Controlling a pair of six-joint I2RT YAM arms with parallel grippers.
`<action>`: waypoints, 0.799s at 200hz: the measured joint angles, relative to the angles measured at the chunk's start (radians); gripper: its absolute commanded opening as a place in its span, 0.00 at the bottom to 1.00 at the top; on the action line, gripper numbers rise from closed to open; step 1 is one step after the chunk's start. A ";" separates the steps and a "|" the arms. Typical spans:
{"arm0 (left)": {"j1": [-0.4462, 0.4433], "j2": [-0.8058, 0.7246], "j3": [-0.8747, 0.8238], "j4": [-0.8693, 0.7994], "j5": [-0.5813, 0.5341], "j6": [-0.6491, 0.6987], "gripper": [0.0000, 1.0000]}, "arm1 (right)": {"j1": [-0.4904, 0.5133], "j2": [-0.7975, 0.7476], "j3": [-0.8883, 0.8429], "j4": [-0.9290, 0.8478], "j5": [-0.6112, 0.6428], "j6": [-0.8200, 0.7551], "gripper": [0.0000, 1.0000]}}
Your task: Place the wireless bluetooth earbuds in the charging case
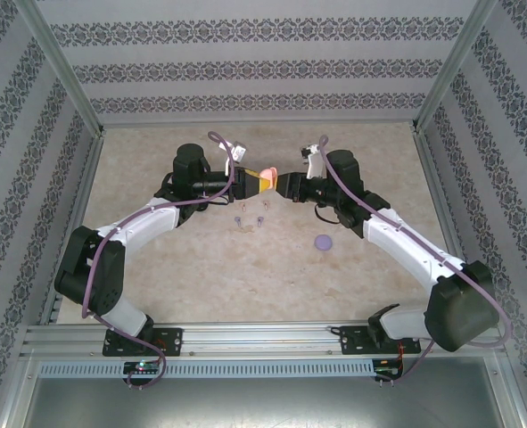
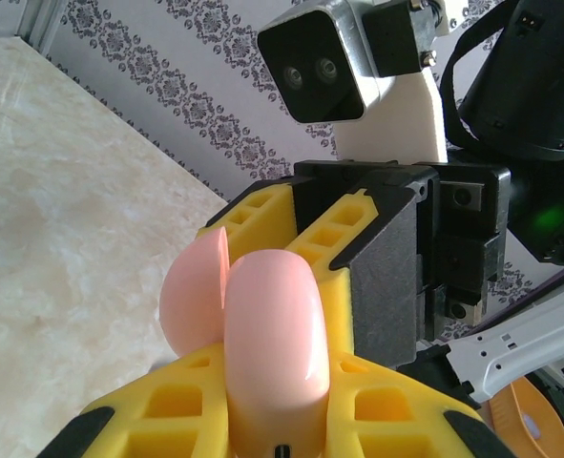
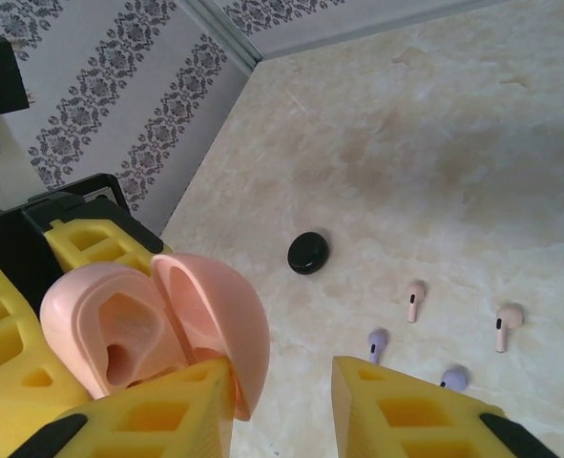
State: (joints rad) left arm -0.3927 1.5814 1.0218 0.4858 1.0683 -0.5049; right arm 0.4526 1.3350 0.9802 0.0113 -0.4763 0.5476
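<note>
Closest to me, along the near edge, runs the aluminium rail (image 1: 263, 337) with both arm bases bolted to it. From there the left arm (image 1: 111, 250) and the right arm (image 1: 415, 245) bow outward and then reach in toward each other over the far middle of the pale marbled table (image 1: 201, 276), which is walled in on three sides by patterned panels (image 1: 245, 71). The two wrists meet nose to nose. The left gripper (image 2: 274, 367) has its yellow fingers clamped on the body of the pink charging case (image 2: 272, 305) and holds it up off the table, facing the other arm. The case's lid (image 3: 215, 315) is swung open, and the moulded hollow inside shows from the right wrist. The right gripper (image 3: 283, 370) has its yellow jaws standing apart. The lid's edge sits in the gap against the left-hand finger, and the other finger is clear of it, so it grips nothing. Down on the table, a purple disc (image 1: 324, 241) lies nearer than the grippers and to their right. A black disc (image 3: 307, 252) lies on the marble under the left arm. The earbuds (image 1: 251, 217) lie loose in a small cluster just nearer than the held case, left of the purple disc. Two are pink earbuds (image 3: 414, 298) and two are purple earbuds (image 3: 377, 342), each lying a little apart from the others and from the case.
</note>
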 measured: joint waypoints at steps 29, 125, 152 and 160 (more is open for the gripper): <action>0.000 0.000 0.000 0.000 -0.003 0.000 0.00 | 0.004 0.015 0.014 0.000 -0.004 0.000 0.33; 0.000 0.000 0.000 0.001 -0.006 0.000 0.00 | 0.003 0.020 0.017 0.009 -0.034 0.008 0.05; 0.000 0.000 0.000 0.001 -0.006 0.000 0.02 | 0.003 0.021 0.018 0.008 -0.034 0.007 0.00; 0.000 0.000 0.000 0.001 -0.006 0.000 0.09 | 0.003 0.021 0.019 0.008 -0.034 0.007 0.00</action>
State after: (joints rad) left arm -0.3931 1.5814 1.0218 0.4870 1.0618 -0.5049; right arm 0.4561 1.3556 0.9993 0.0193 -0.5106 0.5545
